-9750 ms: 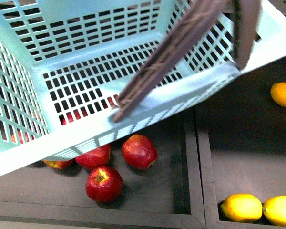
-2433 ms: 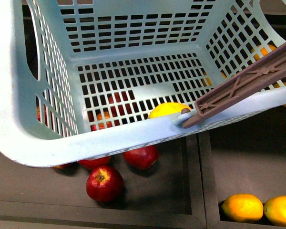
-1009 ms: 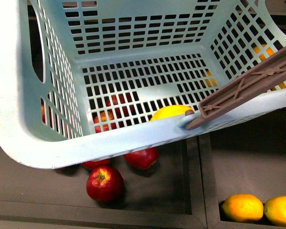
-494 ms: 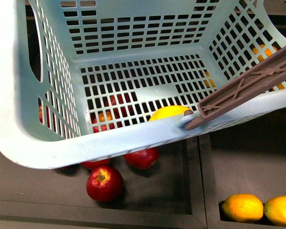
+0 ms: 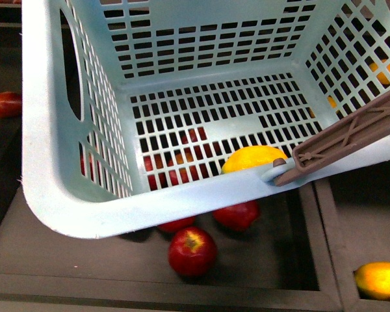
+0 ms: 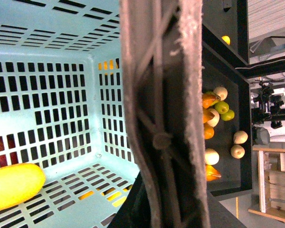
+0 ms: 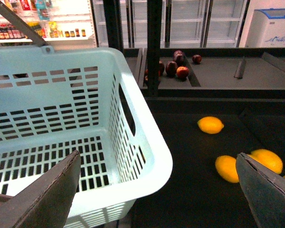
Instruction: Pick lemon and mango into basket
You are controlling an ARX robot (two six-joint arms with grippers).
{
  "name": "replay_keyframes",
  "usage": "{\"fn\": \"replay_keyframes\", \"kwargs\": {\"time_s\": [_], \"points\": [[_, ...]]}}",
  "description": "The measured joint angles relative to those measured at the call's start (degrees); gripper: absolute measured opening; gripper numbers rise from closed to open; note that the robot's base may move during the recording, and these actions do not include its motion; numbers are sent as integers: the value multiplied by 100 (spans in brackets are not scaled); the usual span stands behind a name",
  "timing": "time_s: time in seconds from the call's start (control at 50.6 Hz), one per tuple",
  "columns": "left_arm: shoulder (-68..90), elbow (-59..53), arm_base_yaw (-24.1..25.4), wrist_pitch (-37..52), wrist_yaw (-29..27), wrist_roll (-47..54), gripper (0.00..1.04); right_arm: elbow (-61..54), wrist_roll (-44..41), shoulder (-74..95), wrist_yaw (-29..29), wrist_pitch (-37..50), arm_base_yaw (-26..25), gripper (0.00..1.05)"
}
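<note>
Inside the basket the lemon lies on the slotted floor; no mango is in it yet. My right end effector hangs spread and empty. My left is pressed together on the brown handle.

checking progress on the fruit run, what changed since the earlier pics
The basket, empty and tilted at first, is now more level with a yellow fruit, probably the lemon, against its near wall. Lately basket, apples and tray shifted right in the front view. The lemon shifted right too.
</note>
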Motion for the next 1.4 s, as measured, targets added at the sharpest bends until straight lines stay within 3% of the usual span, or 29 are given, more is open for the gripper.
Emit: {"fn": "replay_keyframes", "kwargs": {"time_s": [1.404], "points": [[2,13,52,0,-70,31,5,0,0,-17,-4,4,20,96]]}}
